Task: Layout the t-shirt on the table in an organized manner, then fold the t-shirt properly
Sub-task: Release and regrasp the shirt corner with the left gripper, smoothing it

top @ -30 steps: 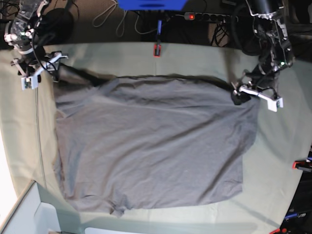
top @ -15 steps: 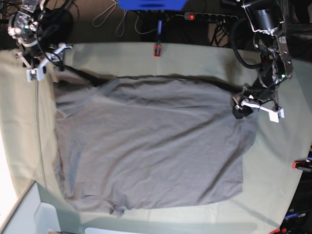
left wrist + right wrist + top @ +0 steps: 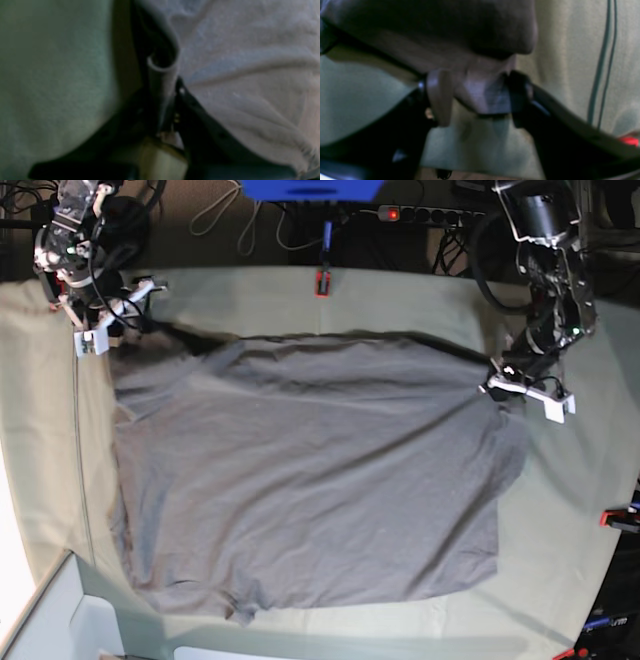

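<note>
Pinching the shirt (image 3: pixel 310 470) edge, your left hand (image 3: pixel 166 100) is clamped tight, right hand (image 3: pixel 472 100) half-closed around cloth, so pull evenly across the tabletop (image 3: pixel 400 300).

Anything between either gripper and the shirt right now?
Nothing visible. The left gripper is shut on the t-shirt edge, and the right gripper has shirt fabric between its jaws, not yet fully closed.

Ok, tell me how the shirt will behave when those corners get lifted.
Probably floppy: the shirt lies flat with soft wrinkles, so it should sag between the lifted corners. Likely light, as thin fabric curls at the left end effector. It may drag on the table cloth rather than slide.
</note>
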Robot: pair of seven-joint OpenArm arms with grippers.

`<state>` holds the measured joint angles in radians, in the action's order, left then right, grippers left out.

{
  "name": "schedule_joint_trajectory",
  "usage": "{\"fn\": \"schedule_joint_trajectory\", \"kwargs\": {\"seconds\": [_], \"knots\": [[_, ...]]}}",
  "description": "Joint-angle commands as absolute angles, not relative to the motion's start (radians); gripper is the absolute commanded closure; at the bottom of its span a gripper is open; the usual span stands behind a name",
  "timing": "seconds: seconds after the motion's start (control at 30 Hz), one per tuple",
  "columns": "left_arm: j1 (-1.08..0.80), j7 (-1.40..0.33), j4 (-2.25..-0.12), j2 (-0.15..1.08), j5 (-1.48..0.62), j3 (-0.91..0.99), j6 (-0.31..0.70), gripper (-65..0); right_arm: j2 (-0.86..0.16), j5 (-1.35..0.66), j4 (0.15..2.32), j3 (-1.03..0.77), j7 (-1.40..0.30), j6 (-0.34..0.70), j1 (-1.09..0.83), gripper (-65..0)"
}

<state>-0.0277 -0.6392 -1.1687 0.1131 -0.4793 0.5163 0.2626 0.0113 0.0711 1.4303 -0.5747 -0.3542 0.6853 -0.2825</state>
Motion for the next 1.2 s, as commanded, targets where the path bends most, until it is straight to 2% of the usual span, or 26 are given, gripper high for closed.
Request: {"fn": "schedule_joint_trajectory", "kwargs": {"seconds": [0.0,0.03,0.07,0.17,0.4,0.6,0.67,0.77,0.83,0.93,1.1,1.17], "knots": [[-0.024,-0.667,-1.184,0.119,-0.478,0.516,0.262,0.0,0.007,0.065,1.443,-0.581,-0.357,0.698,-0.291,-14.8],[-0.024,-0.680,-1.184,0.120,-0.478,0.516,0.262,-1.0,0.007,0.064,1.443,-0.582,-0.357,0.698,-0.298,-6.0],[-0.024,-0.694,-1.187,0.124,-0.478,0.516,0.262,-0.6,0.007,0.062,1.449,-0.584,-0.357,0.698,-0.306,0.0],[-0.048,-0.743,-1.239,0.125,-0.478,0.518,0.262,0.0,0.010,0.061,1.538,-0.621,-0.357,0.698,-0.351,-0.2],[-0.151,-0.760,-1.517,0.125,-0.478,0.518,0.260,0.0,0.068,-0.041,1.776,-0.708,-0.364,0.698,-0.440,0.0],[-0.171,-0.762,-1.552,0.127,-0.469,0.515,0.254,-0.5,0.076,-0.050,1.833,-0.679,-0.364,0.698,-0.487,0.0],[-0.171,-0.762,-1.534,0.127,-0.469,0.515,0.254,-5.2,0.076,-0.045,1.833,-0.668,-0.364,0.698,-0.486,0.0],[-0.171,-0.762,-1.527,0.125,-0.469,0.515,0.254,-17.8,0.071,-0.045,1.833,-0.645,-0.364,0.698,-0.476,0.0],[-0.166,-0.762,-1.534,0.124,-0.469,0.510,0.252,-23.6,0.071,-0.042,1.831,-0.642,-0.364,0.698,-0.455,0.0],[-0.151,-0.762,-1.543,0.117,-0.469,0.510,0.245,-24.0,0.070,-0.042,1.816,-0.642,-0.364,0.698,-0.429,0.0],[-0.073,-0.753,-1.520,0.085,-0.469,0.469,0.027,-24.1,0.059,-0.042,1.813,-0.641,-0.364,0.698,-0.409,0.0],[-0.053,-0.750,-1.501,0.077,-0.470,0.433,0.018,-24.1,0.059,-0.042,1.813,-0.639,-0.364,0.698,-0.409,0.0]]}}
